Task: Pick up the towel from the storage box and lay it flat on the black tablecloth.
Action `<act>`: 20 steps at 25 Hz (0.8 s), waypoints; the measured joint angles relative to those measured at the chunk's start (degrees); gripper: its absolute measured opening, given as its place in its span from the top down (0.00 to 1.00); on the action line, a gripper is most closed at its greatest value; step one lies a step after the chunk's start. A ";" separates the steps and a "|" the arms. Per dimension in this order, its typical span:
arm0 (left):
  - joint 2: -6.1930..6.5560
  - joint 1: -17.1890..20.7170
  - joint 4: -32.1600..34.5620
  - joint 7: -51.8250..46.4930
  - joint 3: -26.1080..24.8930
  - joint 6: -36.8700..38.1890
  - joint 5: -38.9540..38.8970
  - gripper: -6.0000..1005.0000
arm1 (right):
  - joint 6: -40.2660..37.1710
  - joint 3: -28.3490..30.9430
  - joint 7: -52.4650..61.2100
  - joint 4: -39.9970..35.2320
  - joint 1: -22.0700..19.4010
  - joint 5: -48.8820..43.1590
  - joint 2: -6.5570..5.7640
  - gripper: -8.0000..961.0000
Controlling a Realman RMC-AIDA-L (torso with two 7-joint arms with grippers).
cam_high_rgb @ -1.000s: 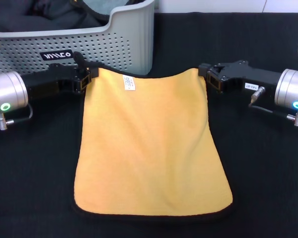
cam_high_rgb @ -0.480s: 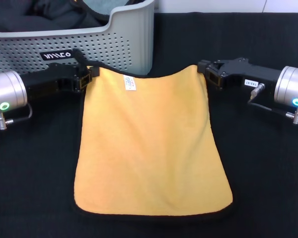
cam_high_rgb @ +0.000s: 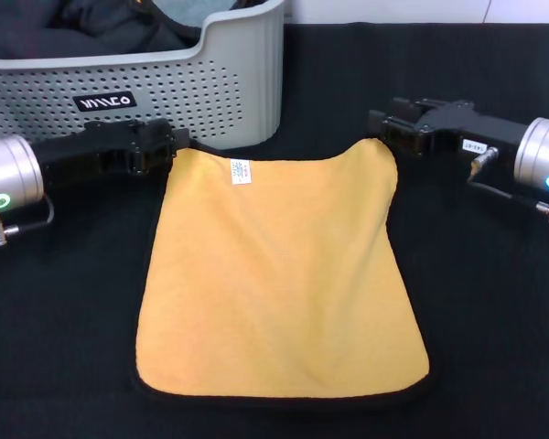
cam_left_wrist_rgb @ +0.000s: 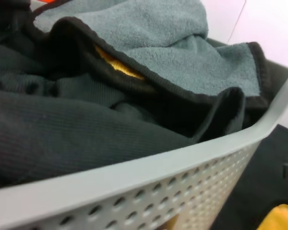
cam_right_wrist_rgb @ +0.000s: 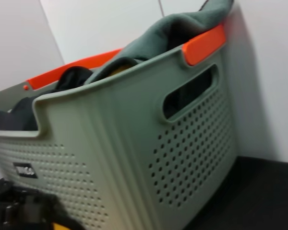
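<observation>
We see towel (cam_high_rgb: 279,274) flat on tablecloth (cam_high_rgb: 494,302) | left end effector (cam_high_rgb: 169,144) at its far-left corner, right end effector (cam_high_rgb: 389,133) at far-right; grip on either: we cannot tell

Towel (cam_high_rgb: 279,274) flat on black tablecloth (cam_high_rgb: 494,302), yellow-orange face up, black trim along near edge, white tag (cam_high_rgb: 239,171) near far edge. Storage box (cam_high_rgb: 165,82) at far left corner of tablecloth, dark cloths (cam_high_rgb: 101,27) inside, black label facing front. Left gripper (cam_high_rgb: 169,146) at towel's far left corner, right gripper (cam_high_rgb: 389,135) just off far right corner. Neither visibly pinching cloth.
</observation>
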 joint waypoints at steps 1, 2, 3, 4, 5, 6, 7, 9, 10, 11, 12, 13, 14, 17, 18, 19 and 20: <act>0.03 0.17 0.12 -0.01 -0.02 0.45 -0.06 0.62 | 0.00 0.08 -0.03 -1.11 -0.81 0.07 0.00 0.66; 0.12 0.51 0.43 -0.02 -0.16 1.65 -0.09 0.61 | -0.06 0.11 -0.10 -2.65 -1.97 0.07 0.00 0.62; 0.20 0.87 0.79 0.12 -0.50 3.22 -0.13 0.60 | -0.22 0.11 -0.24 -4.68 -3.41 0.08 -0.05 0.57; 0.28 1.20 1.26 0.38 -0.92 4.78 -0.21 0.59 | -0.72 0.11 -0.51 -7.14 -5.17 0.08 -0.16 0.53; 0.37 1.76 2.00 1.00 -1.87 7.86 -0.32 0.58 | -1.13 0.13 -0.74 -9.14 -6.52 0.08 -0.28 0.49; 0.44 2.35 2.74 1.85 -3.18 11.26 -0.42 0.57 | -2.53 0.37 -1.46 -12.23 -8.77 0.08 -0.49 0.45; 0.43 2.99 3.49 3.00 -4.82 15.75 -0.51 0.56 | -4.76 1.18 -2.42 -14.82 -10.87 0.05 -0.68 0.40; 0.37 3.85 4.31 5.51 -8.17 24.69 -0.81 0.55 | -11.75 3.67 -4.79 -18.10 -14.34 -0.35 -0.99 0.32; 0.25 4.09 4.44 7.06 -9.65 30.42 -1.07 0.55 | -16.75 5.01 -6.37 -18.67 -15.58 -0.71 -1.31 0.30; 0.20 4.11 4.45 7.39 -9.88 32.05 -1.20 0.55 | -21.94 6.03 -7.97 -18.89 -16.44 -1.04 -1.64 0.27; 0.10 4.12 4.46 7.88 -9.96 34.93 -1.32 0.55 | -27.44 6.53 -9.83 -18.68 -17.26 -1.35 -2.12 0.25; 0.00 4.12 4.47 8.21 -9.85 37.41 -1.36 0.55 | -32.48 6.93 -11.15 -18.36 -17.95 -1.53 -2.59 0.23; -0.13 4.11 4.47 8.37 -9.58 39.22 -1.19 0.55 | -35.43 6.89 -11.86 -17.97 -18.34 -1.73 -2.75 0.21; -0.30 4.07 4.49 8.53 -7.82 42.09 -0.20 0.55 | -42.10 6.87 -11.46 -16.90 -19.21 -2.75 -2.79 0.14; -0.25 4.07 4.50 8.57 -6.75 42.60 -0.01 0.55 | -43.50 6.88 -10.96 -16.63 -19.40 -3.48 -2.68 0.12; -0.17 4.07 4.50 8.59 -5.56 43.11 0.12 0.55 | -44.49 6.88 -10.54 -16.46 -19.51 -4.08 -2.55 0.09; -0.12 4.08 4.51 8.55 -4.78 43.41 0.12 0.55 | -45.43 6.75 -10.11 -16.12 -19.37 -4.74 -2.42 0.09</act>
